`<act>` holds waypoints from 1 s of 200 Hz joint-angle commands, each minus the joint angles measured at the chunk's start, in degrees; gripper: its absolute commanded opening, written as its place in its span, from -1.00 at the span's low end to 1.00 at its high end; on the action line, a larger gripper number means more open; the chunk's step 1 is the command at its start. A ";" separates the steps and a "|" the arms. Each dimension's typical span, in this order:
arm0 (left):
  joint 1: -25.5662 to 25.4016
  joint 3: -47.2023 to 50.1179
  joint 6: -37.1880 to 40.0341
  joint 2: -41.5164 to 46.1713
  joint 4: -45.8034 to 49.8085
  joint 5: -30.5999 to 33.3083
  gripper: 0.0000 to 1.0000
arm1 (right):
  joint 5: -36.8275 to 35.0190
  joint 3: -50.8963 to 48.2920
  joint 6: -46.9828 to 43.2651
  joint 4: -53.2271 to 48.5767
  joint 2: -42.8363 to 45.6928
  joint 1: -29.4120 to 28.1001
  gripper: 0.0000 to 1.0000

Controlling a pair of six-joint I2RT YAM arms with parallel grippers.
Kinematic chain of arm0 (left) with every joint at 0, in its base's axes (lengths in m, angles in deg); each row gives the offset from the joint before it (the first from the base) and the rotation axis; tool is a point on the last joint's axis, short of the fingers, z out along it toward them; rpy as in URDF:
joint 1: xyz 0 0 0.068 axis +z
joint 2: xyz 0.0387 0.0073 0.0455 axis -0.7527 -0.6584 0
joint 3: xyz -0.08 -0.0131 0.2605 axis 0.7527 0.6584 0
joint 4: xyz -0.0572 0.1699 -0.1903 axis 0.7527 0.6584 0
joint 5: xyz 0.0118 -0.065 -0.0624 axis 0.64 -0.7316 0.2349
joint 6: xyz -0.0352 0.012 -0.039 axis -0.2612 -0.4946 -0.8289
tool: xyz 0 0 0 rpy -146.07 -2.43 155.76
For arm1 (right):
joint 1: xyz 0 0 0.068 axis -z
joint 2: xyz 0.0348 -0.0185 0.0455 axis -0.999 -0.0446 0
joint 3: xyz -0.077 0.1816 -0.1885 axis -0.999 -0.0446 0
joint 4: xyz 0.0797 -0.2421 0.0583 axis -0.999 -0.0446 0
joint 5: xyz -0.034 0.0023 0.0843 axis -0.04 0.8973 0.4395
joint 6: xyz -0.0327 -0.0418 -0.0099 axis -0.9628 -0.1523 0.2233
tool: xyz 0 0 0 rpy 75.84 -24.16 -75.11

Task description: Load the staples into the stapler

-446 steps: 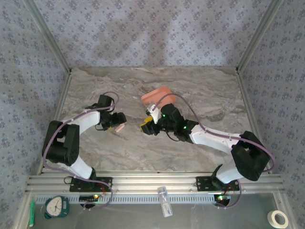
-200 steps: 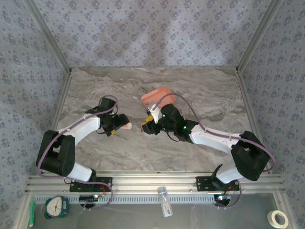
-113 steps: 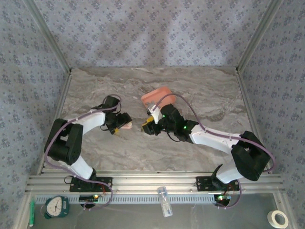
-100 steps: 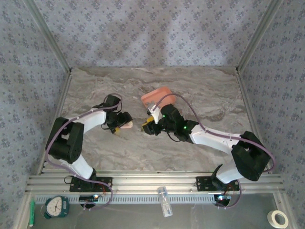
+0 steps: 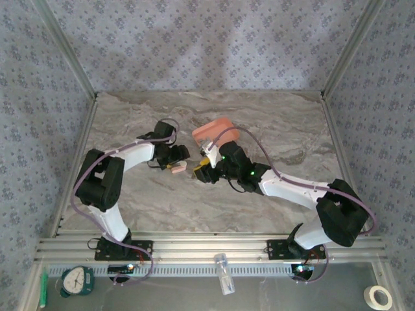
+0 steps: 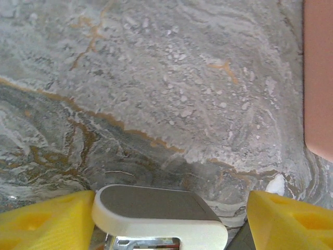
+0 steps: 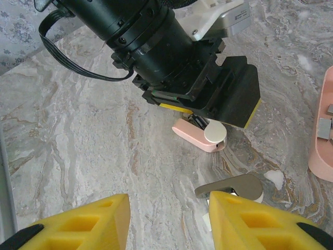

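salmon-pink plastic tray (image 5: 214, 129): one, shallow with rounded corners, lying on the grey marble-patterned table (image 5: 285, 116); it serves as the landmark for every place below.
dark-grey metal staples (image 7: 323, 128): two short bits counted, lying inside the tray at the frame edge of the right wrist view; whether more lie there cannot be told.
pale pink and white mini stapler (image 7: 200, 136): one, flat on the table, near the tray on its left and towards the arm bases, not touching it.
left gripper (image 5: 175, 159): one, black-bodied, sitting directly over the stapler, left of the tray. In the left wrist view its yellow foam pads (image 6: 41, 221) stand on either side of the stapler's rounded end. One pad is at the stapler's edge and the other leaves a gap, so the jaws are parted and straddle the stapler without clamping it.
right gripper (image 7: 169, 203): one, just on the arm-base side of the tray, closer to it than the stapler is. Its two yellow pads stand apart with bare table between them and grasp nothing.
slim grey-brown flat piece (image 7: 231, 186): one, on the table between the stapler and the right gripper, away from the tray; its end lies at one pad's tip, but contact cannot be told.
white speck (image 7: 274, 179): one, on the table between that piece and the tray.
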 commanded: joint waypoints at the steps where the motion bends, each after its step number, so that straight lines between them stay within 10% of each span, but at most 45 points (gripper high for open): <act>1: -0.20 -2.54 8.06 2.87 4.72 0.22 0.54 | -0.73 0.18 -0.90 -1.05 1.27 -0.09 -0.07; 115: 1.01 -9.91 95.90 5.38 26.75 -7.27 0.51 | -0.88 -0.08 -2.76 -2.22 2.01 -0.38 0.00; 200: 1.80 -13.74 106.76 -7.08 23.04 -2.72 0.83 | -4.28 -3.44 -3.22 -3.61 6.01 -0.64 -0.01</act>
